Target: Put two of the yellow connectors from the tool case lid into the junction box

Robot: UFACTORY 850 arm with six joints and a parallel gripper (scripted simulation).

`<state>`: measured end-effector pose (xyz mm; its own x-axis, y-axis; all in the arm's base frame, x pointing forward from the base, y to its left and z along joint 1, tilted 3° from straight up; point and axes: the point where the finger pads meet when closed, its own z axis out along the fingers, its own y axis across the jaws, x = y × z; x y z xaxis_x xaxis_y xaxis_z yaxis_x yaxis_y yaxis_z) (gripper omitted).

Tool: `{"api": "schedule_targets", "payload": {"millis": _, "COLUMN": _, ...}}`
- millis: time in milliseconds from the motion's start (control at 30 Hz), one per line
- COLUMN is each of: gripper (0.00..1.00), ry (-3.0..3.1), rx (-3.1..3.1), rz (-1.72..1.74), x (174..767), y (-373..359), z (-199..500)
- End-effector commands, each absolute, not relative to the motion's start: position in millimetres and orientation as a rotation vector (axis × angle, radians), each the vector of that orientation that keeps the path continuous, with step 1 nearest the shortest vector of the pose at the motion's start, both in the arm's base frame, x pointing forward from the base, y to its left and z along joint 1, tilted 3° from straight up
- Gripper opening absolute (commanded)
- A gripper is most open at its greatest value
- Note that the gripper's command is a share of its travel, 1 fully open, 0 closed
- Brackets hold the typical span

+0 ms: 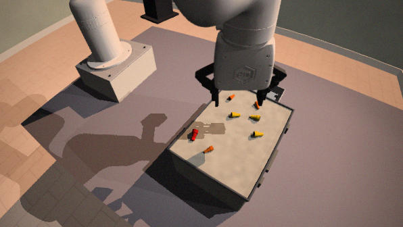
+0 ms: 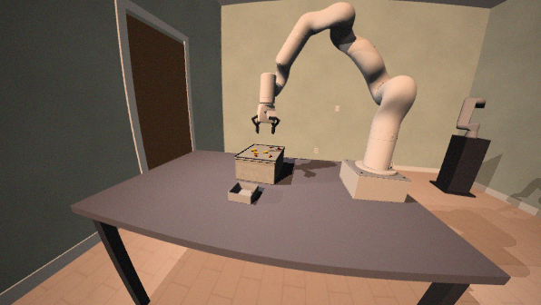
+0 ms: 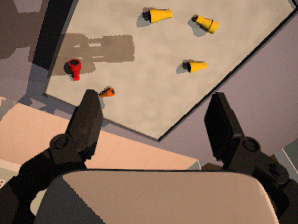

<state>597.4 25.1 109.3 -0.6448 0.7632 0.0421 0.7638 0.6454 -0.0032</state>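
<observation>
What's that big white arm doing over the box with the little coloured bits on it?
A white robot arm hangs its open gripper above the lid of a tool case, holding nothing. On the lid lie three yellow connectors, three orange ones and a red one. Two yellow ones should go into the small steel box on the table beside the case; none has been picked up yet.
</observation>
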Motion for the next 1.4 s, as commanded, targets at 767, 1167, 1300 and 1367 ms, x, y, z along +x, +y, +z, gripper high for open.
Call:
{"api": "schedule_targets", "payload": {"millis": 767, "gripper": 1.0, "ry": -2.882, "rx": -1.209, "rz": 0.084, "x": 601.1, "y": 10.6, "z": 111.3}}
{"api": "schedule_targets", "payload": {"millis": 1167, "gripper": 1.0, "ry": -2.884, "rx": -1.206, "rz": 0.087, "x": 601.2, "y": 10.1, "z": 111.3}}
{"api": "schedule_targets", "payload": {"millis": 1300, "gripper": 1.0, "ry": -2.884, "rx": -1.206, "rz": 0.087, "x": 601.2, "y": 10.1, "z": 111.3}}
{"api": "schedule_targets", "payload": {"millis": 1367, "gripper": 1.0, "ry": -2.884, "rx": -1.206, "rz": 0.087, "x": 601.2, "y": 10.1, "z": 111.3}}
